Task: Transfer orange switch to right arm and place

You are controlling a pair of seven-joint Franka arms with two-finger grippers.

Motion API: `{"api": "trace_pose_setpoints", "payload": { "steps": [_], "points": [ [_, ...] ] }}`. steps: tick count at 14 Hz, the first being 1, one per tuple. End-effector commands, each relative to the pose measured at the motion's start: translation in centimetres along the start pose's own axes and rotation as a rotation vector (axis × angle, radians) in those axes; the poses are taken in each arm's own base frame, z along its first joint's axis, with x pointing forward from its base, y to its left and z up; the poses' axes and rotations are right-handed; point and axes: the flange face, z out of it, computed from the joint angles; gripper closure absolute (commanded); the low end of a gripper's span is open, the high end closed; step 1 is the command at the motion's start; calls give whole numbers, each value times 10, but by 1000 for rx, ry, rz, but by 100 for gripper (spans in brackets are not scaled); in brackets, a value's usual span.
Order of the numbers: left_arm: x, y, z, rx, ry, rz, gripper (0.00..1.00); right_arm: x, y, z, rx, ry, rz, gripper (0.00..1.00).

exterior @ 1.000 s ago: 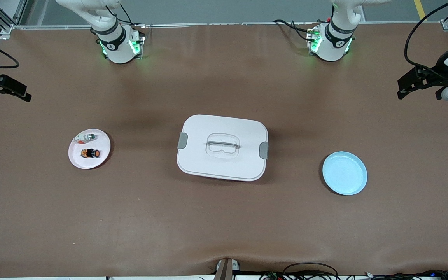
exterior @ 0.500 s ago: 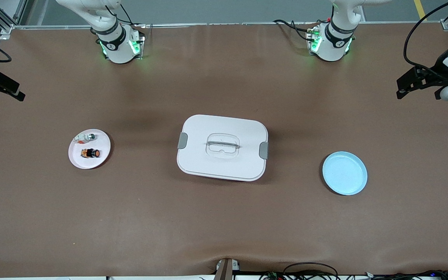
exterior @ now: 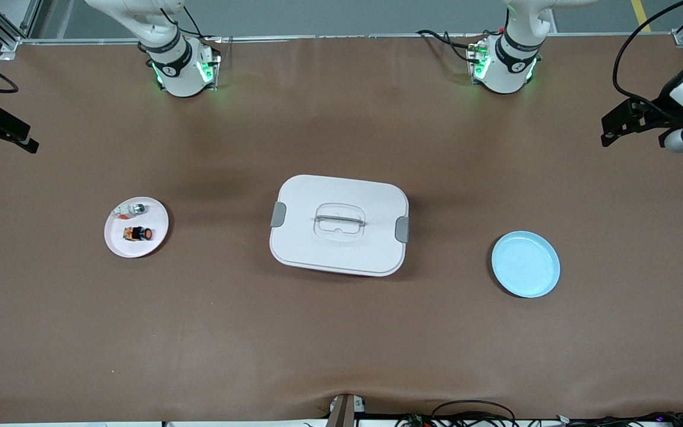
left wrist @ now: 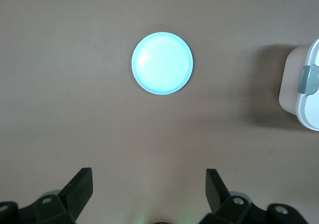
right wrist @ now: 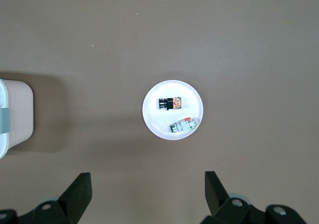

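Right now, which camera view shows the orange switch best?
The right wrist view shows the orange switch best: it looks straight down on the white plate, with nothing covering the switch. The front view also shows it, but smaller, lying on that plate. The left wrist view does not show it.

White lidded box [exterior: 339,225], blue plate [exterior: 525,264]

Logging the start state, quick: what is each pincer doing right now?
Left pincer: open, empty, high over the blue plate.
Right pincer: open, empty, high over the white plate.
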Motion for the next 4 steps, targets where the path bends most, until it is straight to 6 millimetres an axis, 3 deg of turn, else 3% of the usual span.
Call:
{"api": "trace_pose_setpoints", "payload": {
  "steps": [1, 4],
  "points": [
    [-5, 7, -9, -17, 1, -40, 0, -9, -5, -4, -30, 12, -19, 0],
    [-7, 13, -8, -15, -11, -57, 0, -9, -4, -5, -32, 12, -11, 0]
  ]
}}
